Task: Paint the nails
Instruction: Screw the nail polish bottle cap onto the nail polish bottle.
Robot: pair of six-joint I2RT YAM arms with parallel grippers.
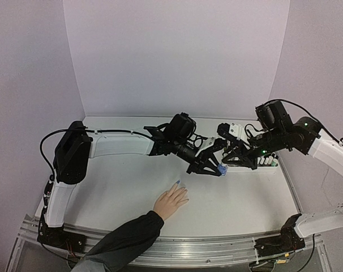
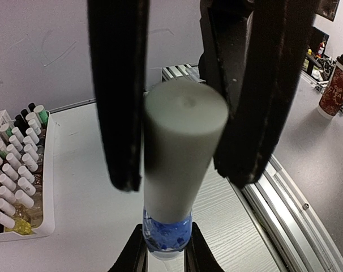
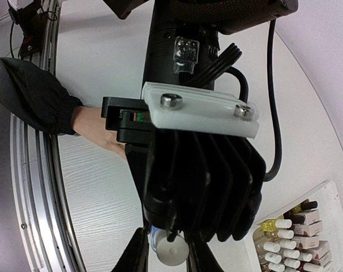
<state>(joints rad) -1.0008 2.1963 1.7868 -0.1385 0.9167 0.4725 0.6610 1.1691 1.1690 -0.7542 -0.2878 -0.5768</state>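
Note:
A light-skinned hand (image 1: 171,202) in a dark sleeve lies flat near the table's front. One of its nails (image 1: 177,182) shows blue; the others are too small to judge. Behind it, my left gripper (image 1: 215,168) is shut on the glass body of a blue polish bottle (image 2: 167,233), with the jaws (image 2: 163,252) pressed on both sides. My right gripper (image 1: 229,165) meets it from the right. Its fingers (image 2: 119,107) stand against either side of the bottle's white cap (image 2: 183,147). The cap (image 3: 172,254) sits between the right gripper's jaws (image 3: 167,255). The hand is in plain view.
A white tray (image 1: 266,164) holding several small polish bottles with white and black caps stands at the right back, also seen as the tray (image 2: 47,187) and the tray (image 3: 330,190). A metal rail (image 1: 217,249) runs along the table's near edge.

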